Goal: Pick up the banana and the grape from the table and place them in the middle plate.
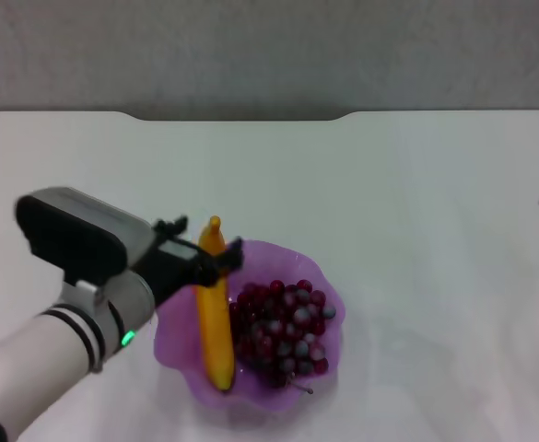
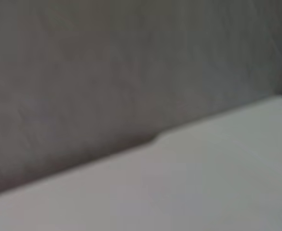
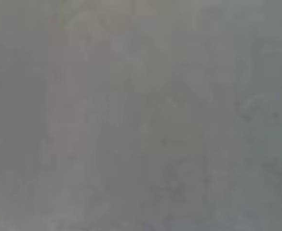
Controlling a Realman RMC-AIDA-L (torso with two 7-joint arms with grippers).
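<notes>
Both fruits already lie in the translucent purple scalloped plate (image 1: 329, 318): I judge the stiff, curved yellow banana (image 1: 215, 308), below my left claw (image 1: 205, 247) with fingers seemingly spread, best taken mid-body, the soft dark-red grape bunch (image 1: 283, 331) beside it by its stem.

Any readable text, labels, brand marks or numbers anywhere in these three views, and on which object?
None. No words or numbers show on the banana, the grape, the middle plate, the table or the left claw. Only a green light glows on the left arm.
</notes>
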